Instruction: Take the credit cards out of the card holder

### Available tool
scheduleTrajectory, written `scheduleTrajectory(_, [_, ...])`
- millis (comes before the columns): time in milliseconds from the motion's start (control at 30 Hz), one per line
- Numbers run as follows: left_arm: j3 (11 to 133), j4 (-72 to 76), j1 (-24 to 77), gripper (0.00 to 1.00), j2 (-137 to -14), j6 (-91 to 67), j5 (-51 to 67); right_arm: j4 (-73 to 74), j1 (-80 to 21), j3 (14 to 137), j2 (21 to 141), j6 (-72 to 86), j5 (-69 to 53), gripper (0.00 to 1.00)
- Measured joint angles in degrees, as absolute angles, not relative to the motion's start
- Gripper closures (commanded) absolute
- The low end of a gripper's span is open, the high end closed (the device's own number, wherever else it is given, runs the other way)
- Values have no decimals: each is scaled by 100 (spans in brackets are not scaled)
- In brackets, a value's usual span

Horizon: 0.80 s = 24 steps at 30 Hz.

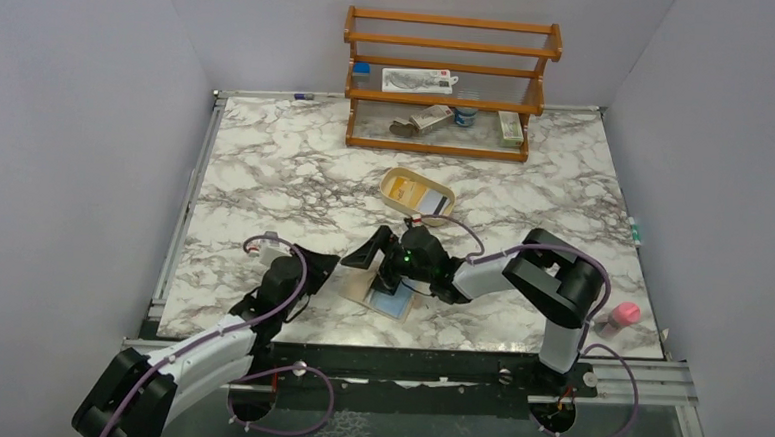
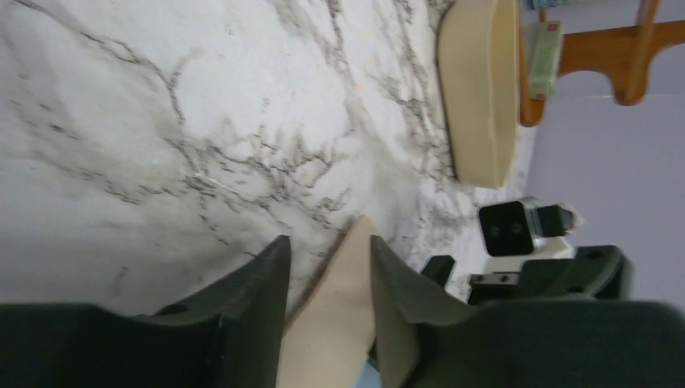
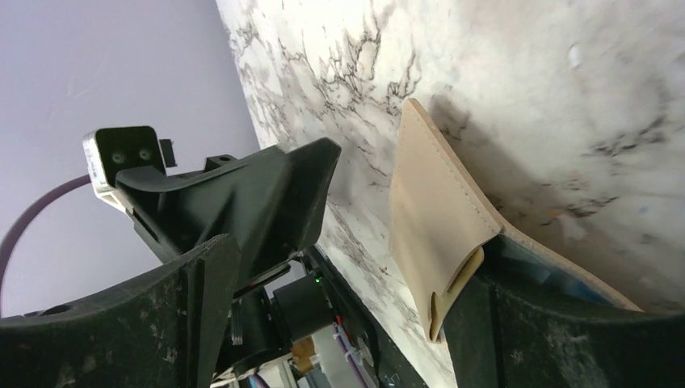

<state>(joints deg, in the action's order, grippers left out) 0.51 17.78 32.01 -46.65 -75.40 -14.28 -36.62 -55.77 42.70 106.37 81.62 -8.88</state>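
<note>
Top external view: two cards lie in the tray [image 1: 386, 181] just above the middle of the frame, a yellow-orange card [image 1: 402, 188] and beside it a whitish-grey card [image 1: 432, 201] with a dark band. So I judge those two are already out. The holder [image 1: 391, 301] lies open on the surface [image 1: 266, 162] below the middle of the frame, between my two arms, with its light blue inner panel facing up.

In the left wrist view, my left gripper [image 2: 329, 242] straddles one tan flap of the holder at the bottom centre of the frame. Its fingers [image 2: 262, 291] stand narrowly apart, one on each side. A sliver of surface shows between one finger and the flap. I cannot tell whether I am pinching the flap or only standing around it.

In the right wrist view, my right gripper [image 3: 355, 267] is spread wide and carries nothing. The holder's flap rises just beside its lower-right finger, and the slot on the flap's edge looks empty. The pockets on the blue side are hidden by my own fingers, so I cannot tell whether a card remains there.

My judgement is that the task is at or near its end. What is left is to check the blue pockets, then let go of the holder.
</note>
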Motion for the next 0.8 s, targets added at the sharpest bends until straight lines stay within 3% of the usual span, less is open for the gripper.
scheduleTrajectory(100, [51,1935,3201,15,-4423,-7236,-1168,-4093,-5358,4047,10637,8084,-1238,9])
scheduleTrajectory(267, [51,2193,3190,3,-4370,-6801,-797,-5004,-5035,3924,10746,7972,-1946,11])
scheduleTrajectory(633, [51,2510,3153,3,-4276,-6307,-97,-6420,-4829,3913,11052,7990,-3170,11])
scheduleTrajectory(800, [51,2569,3120,16,-4235,-6281,23,-6667,-4788,3771,11054,8012,-3404,11])
